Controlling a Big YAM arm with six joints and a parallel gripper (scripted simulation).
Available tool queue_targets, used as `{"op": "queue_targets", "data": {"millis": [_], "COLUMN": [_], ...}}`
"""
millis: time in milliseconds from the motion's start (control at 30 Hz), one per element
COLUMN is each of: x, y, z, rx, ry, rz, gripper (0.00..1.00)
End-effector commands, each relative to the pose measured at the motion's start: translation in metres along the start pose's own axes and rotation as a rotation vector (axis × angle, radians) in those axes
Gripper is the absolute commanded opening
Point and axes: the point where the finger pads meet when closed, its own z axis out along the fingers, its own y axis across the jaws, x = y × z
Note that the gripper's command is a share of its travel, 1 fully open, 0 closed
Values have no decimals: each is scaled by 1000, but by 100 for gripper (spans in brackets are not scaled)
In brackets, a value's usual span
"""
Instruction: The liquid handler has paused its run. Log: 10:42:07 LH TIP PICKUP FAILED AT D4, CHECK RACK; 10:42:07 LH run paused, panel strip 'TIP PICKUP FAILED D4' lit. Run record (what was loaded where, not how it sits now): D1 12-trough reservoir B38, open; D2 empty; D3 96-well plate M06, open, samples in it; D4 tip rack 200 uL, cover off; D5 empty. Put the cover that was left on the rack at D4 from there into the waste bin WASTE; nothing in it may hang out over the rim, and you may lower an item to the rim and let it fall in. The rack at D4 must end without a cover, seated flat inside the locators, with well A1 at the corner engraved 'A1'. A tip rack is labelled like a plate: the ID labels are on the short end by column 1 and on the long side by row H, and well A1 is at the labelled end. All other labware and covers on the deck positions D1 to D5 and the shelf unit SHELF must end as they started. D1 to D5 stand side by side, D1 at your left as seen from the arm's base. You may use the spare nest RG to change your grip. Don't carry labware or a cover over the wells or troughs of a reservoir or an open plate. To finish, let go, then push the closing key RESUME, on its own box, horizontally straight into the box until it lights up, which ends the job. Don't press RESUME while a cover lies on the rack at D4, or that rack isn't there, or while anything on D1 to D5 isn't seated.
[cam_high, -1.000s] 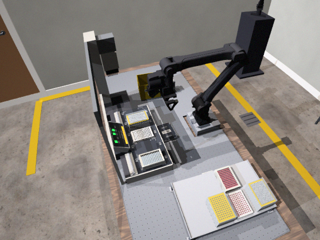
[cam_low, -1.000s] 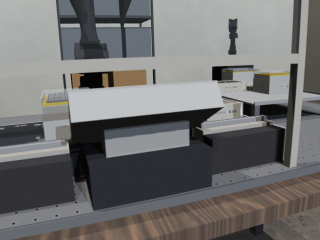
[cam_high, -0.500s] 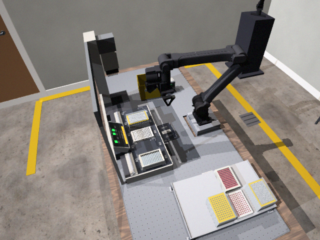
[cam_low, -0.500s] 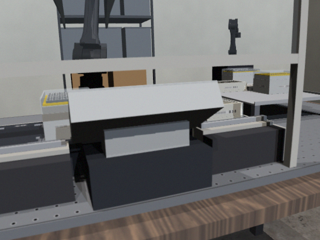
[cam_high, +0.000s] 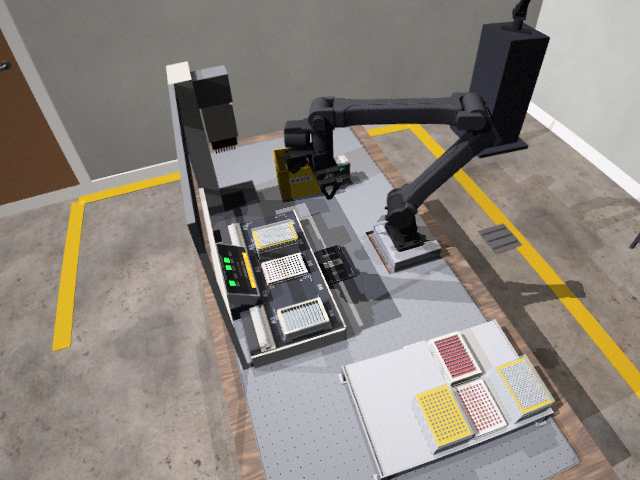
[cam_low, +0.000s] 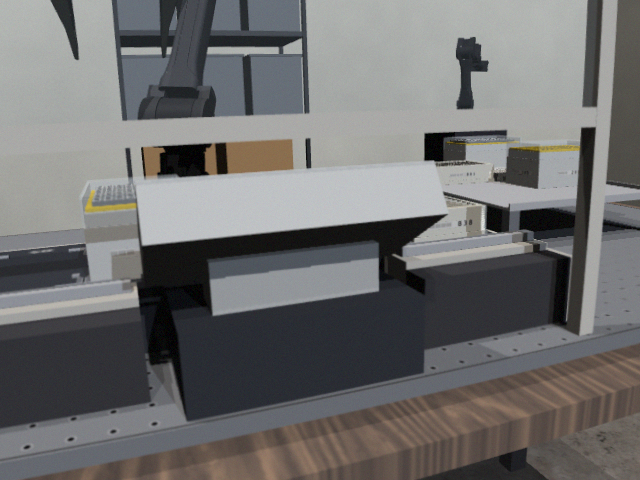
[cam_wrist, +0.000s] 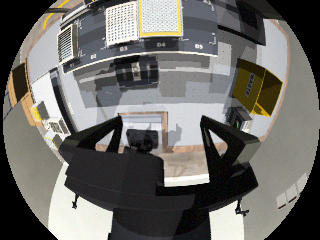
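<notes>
Deck (cam_high: 299, 352) lies ahead of the gripper and well apart from it, a row of labware. The gripper itself hangs past the row's far end. The waste bin (cam_high: 292, 188) is the nearer big thing. It stands just beside the gripper on the deck side, and in the wrist view it sits off to the right and a little ahead.

The D4 rack (cam_high: 274, 235) is the yellow-edged one at the near end of that row, beyond the bin's corner. Its long axis runs across the row. A grey hole pattern shows inside the yellow edge, but whether a clear cover lies on top cannot be told from these views. No cover shows in the bin either, since the arm hides much of its mouth.

The RESUME box (cam_high: 342, 161) — small, pale, with a green spot on it — is the closest thing of all. It is just beside the gripper, on the side away from the deck.

The gripper (cam_wrist: 162, 128) has its jaws spread as wide as they go, with nothing between them and nothing touching either finger (cam_wrist: 223, 143). My guess is that the next move turns on that short sideways gap to the box — provided the rack really is bare.
</notes>
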Motion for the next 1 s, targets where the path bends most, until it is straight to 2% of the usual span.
{"op": "queue_targets", "data": {"millis": [0,67,400,467,967], "x": [-20,-28,-79,-79,-155], "y": [-3,-3,-1,-1,3], "z": [-28,-25,-24,-24,-24], "rx": [29,26,22,22,19], "ry": [-83,-71,-71,-71,-71], "rz": [-53,-57,-35,-35,-35], "gripper": [100,100,100,100,100]}}
